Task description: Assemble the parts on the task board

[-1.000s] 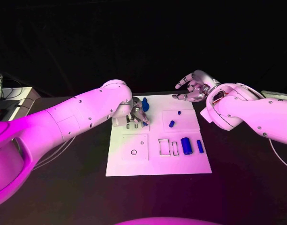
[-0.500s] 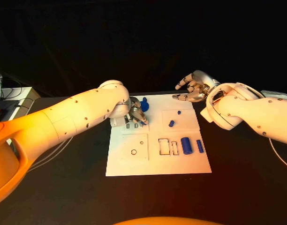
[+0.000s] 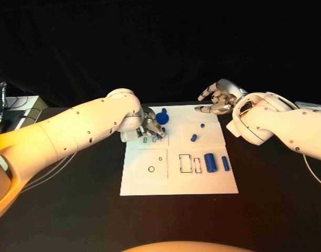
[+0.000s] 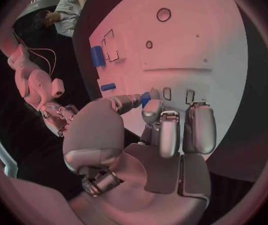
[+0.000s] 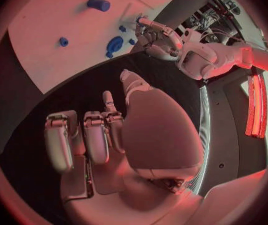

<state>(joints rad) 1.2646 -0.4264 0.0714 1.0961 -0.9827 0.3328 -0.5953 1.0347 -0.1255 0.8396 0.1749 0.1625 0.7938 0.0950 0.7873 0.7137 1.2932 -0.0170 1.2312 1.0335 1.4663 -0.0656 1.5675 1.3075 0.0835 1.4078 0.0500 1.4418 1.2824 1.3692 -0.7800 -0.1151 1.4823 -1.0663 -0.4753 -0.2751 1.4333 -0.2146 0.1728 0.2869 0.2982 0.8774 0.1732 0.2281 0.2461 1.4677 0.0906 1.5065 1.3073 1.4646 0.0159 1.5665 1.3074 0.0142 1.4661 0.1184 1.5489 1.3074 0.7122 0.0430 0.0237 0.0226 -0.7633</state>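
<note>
Placement looks under way: left hand (image 3: 150, 127) pinches a small blue part (image 4: 146, 99) over the slots (image 3: 153, 139) near the task board (image 3: 178, 185)'s far left corner, needing careful lining-up next. Right hand (image 3: 216, 101) hovers empty, fingers loosely curled, beyond the far edge. Fingers hide the part's shape.

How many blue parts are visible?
7: two cylinders at the right edge, two small ones mid-board, one at the far edge, two at the left robot hand; others may be hidden.
</note>
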